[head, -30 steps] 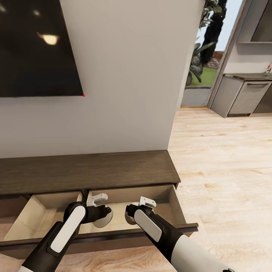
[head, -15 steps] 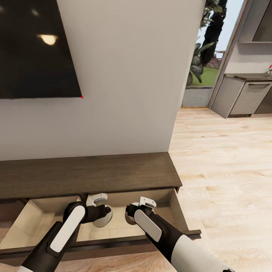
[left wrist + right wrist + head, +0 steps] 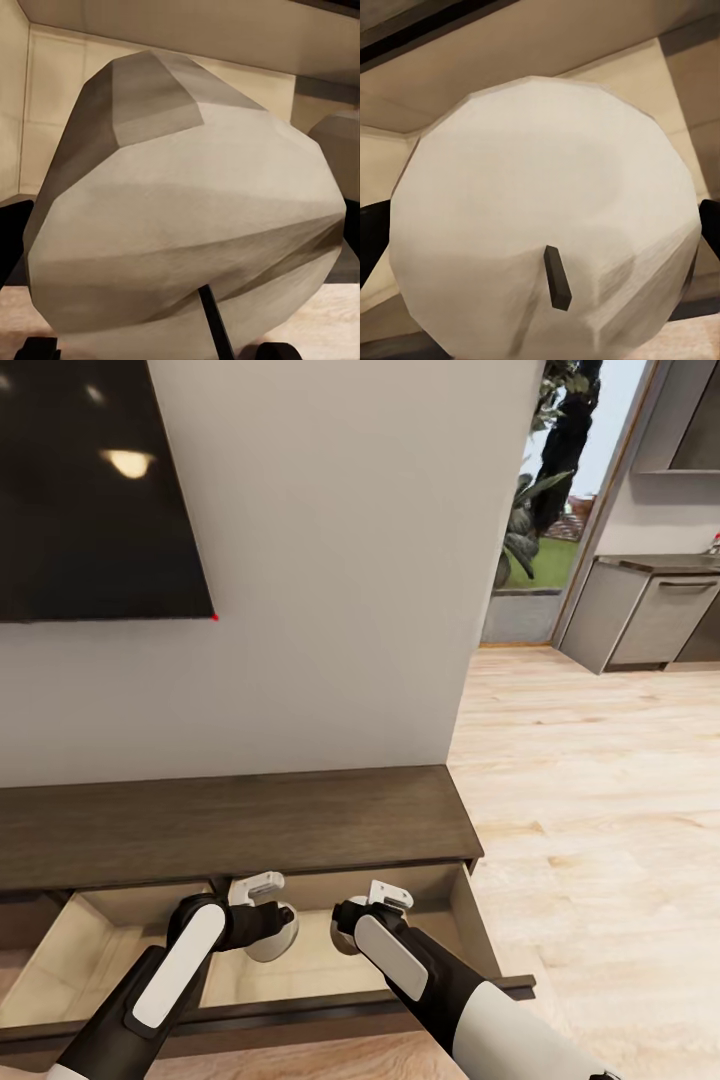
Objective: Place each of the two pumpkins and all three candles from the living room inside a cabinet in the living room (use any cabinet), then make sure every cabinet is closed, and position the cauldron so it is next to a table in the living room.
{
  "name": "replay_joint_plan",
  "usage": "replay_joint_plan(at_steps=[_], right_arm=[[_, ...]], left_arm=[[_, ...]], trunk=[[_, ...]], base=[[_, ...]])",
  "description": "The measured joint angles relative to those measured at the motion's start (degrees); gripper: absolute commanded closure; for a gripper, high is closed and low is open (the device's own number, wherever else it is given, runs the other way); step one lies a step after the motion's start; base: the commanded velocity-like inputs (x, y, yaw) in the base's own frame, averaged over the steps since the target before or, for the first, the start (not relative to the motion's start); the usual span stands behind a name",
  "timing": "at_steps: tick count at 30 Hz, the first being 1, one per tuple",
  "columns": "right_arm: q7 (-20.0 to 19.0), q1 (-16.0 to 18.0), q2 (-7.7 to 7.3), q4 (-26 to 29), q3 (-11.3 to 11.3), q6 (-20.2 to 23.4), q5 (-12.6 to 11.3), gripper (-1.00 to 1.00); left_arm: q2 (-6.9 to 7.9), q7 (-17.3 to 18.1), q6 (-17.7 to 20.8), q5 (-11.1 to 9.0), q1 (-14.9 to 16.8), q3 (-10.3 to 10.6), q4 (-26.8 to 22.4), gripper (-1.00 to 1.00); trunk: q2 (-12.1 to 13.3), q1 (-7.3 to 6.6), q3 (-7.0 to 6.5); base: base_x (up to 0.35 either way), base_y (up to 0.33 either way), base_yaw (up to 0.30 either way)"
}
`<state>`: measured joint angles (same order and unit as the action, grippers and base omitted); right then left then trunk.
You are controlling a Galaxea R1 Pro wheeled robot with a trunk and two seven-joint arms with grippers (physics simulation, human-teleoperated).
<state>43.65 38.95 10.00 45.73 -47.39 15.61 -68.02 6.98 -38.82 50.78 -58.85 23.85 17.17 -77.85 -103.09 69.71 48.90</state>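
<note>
Holding a candle apiece, both arms hang over the cabinet's [image 3: 240, 825] open right drawer [image 3: 320, 970]: the left tool [image 3: 268, 932] is clamped on one candle [image 3: 180, 217], the right tool [image 3: 350, 928] on another [image 3: 540, 232], each seen close in its wrist view with dark fingers at either flank. No pumpkin shows anywhere.

Risks, as I judge them: a release from this height could let a stubby candle roll or tip against the drawer's front lip [image 3: 330, 1005] — or the two could knock each other, since the tools sit close together. The cabinet top overhangs the drawer's back, so lifting out straight up and toward the robot looks safest. Pale drawer floor appears free beneath, though the arms hide part of it. The left drawer [image 3: 90, 950] also stands open.
</note>
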Motion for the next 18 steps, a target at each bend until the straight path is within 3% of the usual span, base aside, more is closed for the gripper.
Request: replay_joint_plan(at_steps=[18], right_arm=[[0.0, 0.0, 0.0, 0.1, -0.2, 0.0, 0.0, 1.0]], left_arm=[[0.0, 0.0, 0.0, 0.0, 0.0, -0.1, 0.0, 1.0]], trunk=[[-7.2, 3.95, 3.23]], base=[[0.0, 0.0, 0.0]])
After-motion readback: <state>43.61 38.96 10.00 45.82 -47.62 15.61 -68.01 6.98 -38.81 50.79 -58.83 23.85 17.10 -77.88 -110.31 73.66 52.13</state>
